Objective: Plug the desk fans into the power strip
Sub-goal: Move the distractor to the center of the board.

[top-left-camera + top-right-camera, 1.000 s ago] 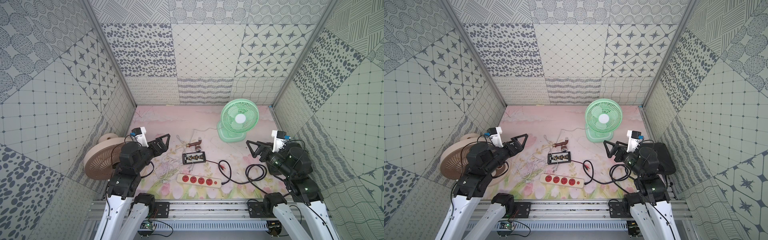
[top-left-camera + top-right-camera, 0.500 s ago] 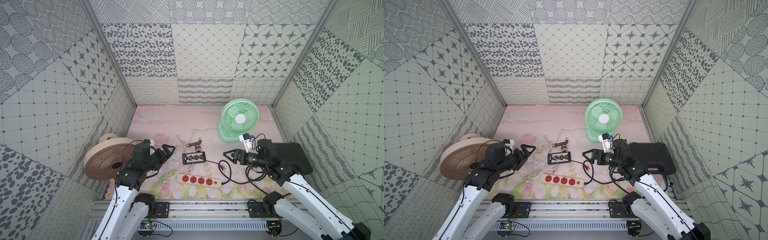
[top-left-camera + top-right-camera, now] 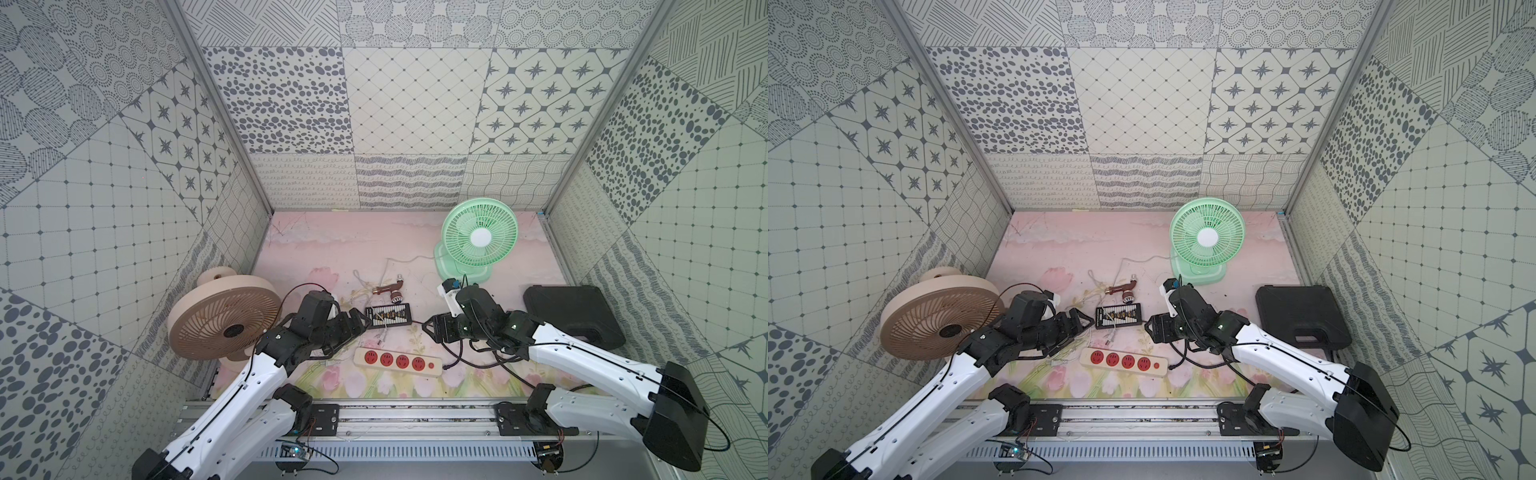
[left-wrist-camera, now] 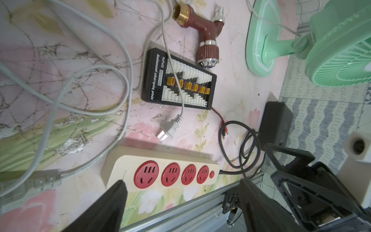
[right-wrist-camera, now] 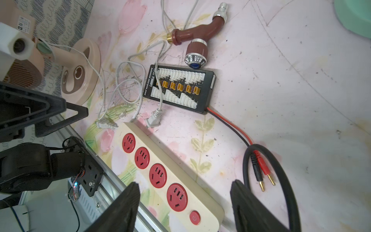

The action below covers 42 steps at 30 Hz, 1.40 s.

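A pink floral table (image 3: 332,241) filled the patterned booth. A tan fan (image 3: 224,318) stood at its left edge, a green fan (image 3: 479,237) stood upright at the back right, and a black case (image 3: 573,316) lay flat on the right. A second before, I had both grippers higher and farther apart over the table's sides; now they were lowered and brought inward to the middle. The left gripper (image 3: 360,327) hovered near the left end of a black charging board (image 3: 388,318). The right gripper (image 3: 428,328) faced it from the other side, near a looped black cord (image 5: 281,160). In the wrist views both pairs of jaws stood apart with nothing between them, so neither grasped anything.

The power strip (image 3: 397,361) lay flat by the front rail, between the grippers and slightly nearer the rail, with all four red sockets vacant. A white plug (image 4: 167,130) rested just beside the strip's far edge. Its cord crossed the board and, I judged, led to the green fan. A paler plug (image 5: 106,125) lay near the strip's left end. To my eye the reach was made and the pickup not yet begun, with the white plug next to take.
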Each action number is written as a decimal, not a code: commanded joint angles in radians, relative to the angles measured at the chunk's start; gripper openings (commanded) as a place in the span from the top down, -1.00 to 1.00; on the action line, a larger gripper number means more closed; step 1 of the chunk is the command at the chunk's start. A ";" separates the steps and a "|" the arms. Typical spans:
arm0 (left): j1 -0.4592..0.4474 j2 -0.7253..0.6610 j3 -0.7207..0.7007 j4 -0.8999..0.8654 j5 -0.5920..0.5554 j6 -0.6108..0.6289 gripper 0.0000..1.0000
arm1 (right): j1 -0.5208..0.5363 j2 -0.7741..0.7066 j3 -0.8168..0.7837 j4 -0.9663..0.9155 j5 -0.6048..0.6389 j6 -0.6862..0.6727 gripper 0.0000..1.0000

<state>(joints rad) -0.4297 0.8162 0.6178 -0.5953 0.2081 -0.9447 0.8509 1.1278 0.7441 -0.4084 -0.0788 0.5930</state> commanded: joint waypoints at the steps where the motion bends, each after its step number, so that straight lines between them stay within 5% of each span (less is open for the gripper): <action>1: -0.078 0.062 -0.010 -0.008 -0.108 0.030 -0.75 | 0.005 0.029 0.040 0.039 0.065 0.007 -0.25; 10: -0.138 0.252 0.025 0.104 -0.144 -0.019 -0.43 | 0.004 0.123 0.081 0.044 0.025 -0.003 -0.08; 25: -0.143 0.616 0.130 0.305 -0.098 -0.027 -0.44 | 0.026 0.358 0.153 0.099 0.015 -0.086 -0.10; 42: -0.137 0.821 0.262 0.362 -0.158 0.045 -0.44 | 0.050 0.587 0.233 0.151 0.071 -0.128 -0.12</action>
<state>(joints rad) -0.5640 1.5963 0.8394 -0.2726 0.0990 -0.9535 0.8982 1.6890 0.9466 -0.3012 -0.0422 0.4805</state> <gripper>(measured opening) 0.719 0.560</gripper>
